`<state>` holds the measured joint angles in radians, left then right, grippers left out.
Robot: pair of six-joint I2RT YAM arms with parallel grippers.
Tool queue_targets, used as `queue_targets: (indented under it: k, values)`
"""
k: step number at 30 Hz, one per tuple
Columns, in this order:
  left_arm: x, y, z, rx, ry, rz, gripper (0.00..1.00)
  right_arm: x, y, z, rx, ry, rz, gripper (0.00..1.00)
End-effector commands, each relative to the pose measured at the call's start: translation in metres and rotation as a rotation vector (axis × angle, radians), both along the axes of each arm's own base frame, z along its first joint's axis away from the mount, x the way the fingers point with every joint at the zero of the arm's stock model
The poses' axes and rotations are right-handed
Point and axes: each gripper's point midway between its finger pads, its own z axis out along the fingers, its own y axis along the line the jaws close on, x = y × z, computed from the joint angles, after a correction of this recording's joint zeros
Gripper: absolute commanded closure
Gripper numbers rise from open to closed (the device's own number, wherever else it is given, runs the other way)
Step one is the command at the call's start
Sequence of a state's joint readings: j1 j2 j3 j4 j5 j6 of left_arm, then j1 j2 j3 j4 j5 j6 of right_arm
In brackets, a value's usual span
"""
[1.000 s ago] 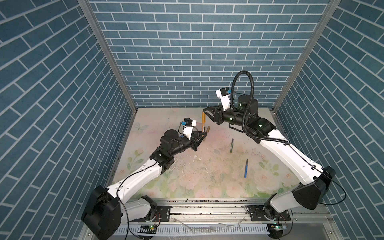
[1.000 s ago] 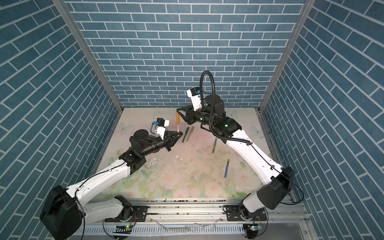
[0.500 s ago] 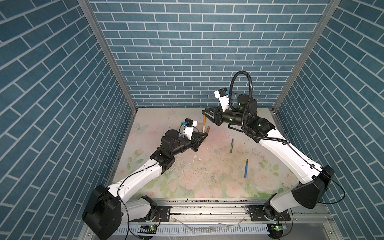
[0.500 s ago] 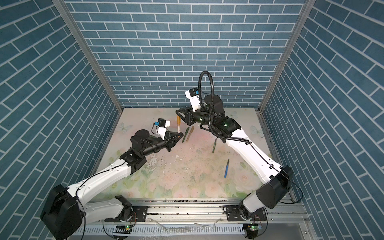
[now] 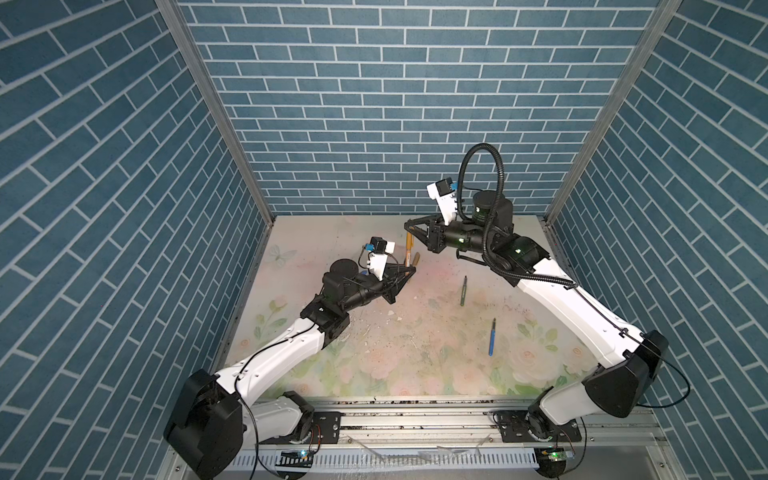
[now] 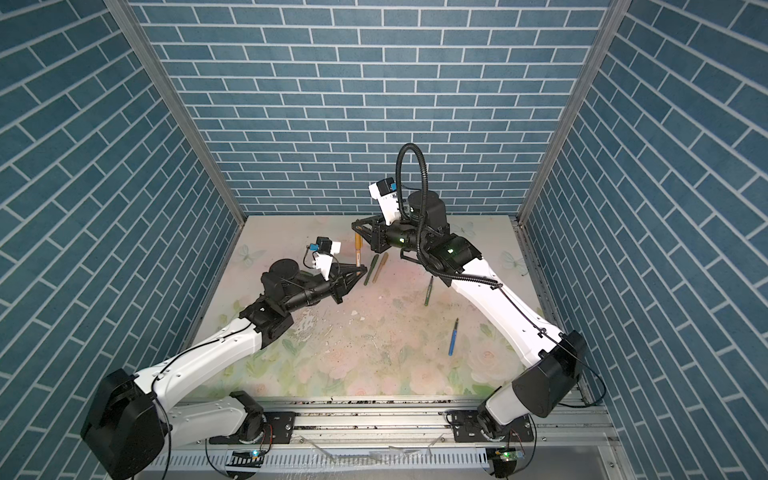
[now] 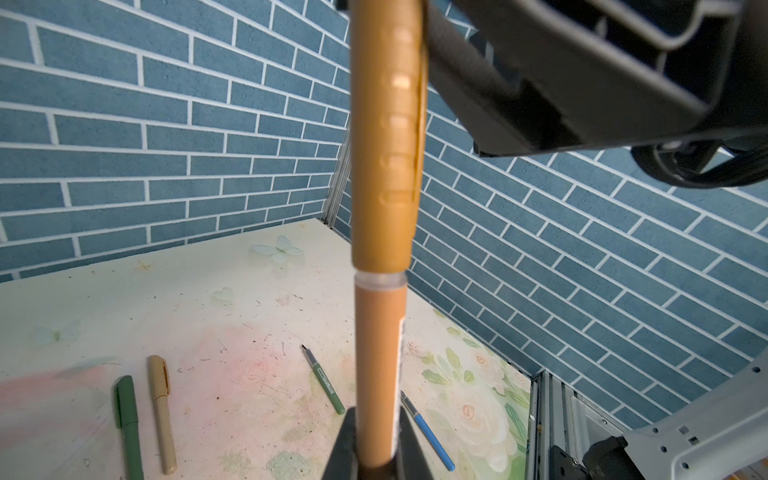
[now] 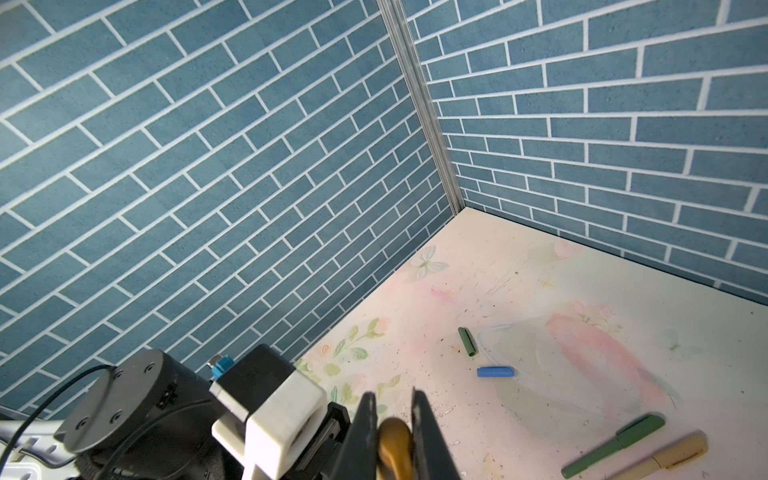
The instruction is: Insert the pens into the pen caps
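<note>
Two finished pens, the capped green pen (image 7: 126, 419) and capped tan pen (image 7: 160, 411), lie on the mat (image 5: 415, 332) as my right gripper (image 8: 394, 409) has just narrowed onto the amber cap (image 7: 386, 145). The cap sits over the orange-brown pen (image 7: 379, 353), clamped roughly upright in my left gripper (image 5: 409, 272), with a clear collar showing: one push likely remains. The back wall (image 5: 374, 166) is well behind; open mat lies toward my bases.
</note>
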<state>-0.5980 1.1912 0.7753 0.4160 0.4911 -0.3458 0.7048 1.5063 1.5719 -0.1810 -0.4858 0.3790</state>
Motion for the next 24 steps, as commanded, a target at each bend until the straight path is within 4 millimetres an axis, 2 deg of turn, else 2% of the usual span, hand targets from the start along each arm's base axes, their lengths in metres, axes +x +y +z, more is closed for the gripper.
queue_targets:
  k: [1,8,12,24]
  values:
    - [-0.002,0.003,0.025,-0.052,-0.058,0.012,1.00,-0.016,0.003,-0.016,-0.010,0.055,0.056,0.88]
    - [-0.002,0.014,0.038,-0.078,-0.076,0.063,1.00,-0.037,0.005,-0.058,-0.055,0.103,0.092,0.89]
    - [-0.002,0.022,0.045,-0.092,-0.097,0.091,1.00,-0.042,0.005,-0.079,-0.079,0.130,0.084,0.89]
    - [0.007,0.041,0.057,-0.127,-0.119,0.142,1.00,-0.061,0.014,-0.127,-0.110,0.231,0.118,0.91]
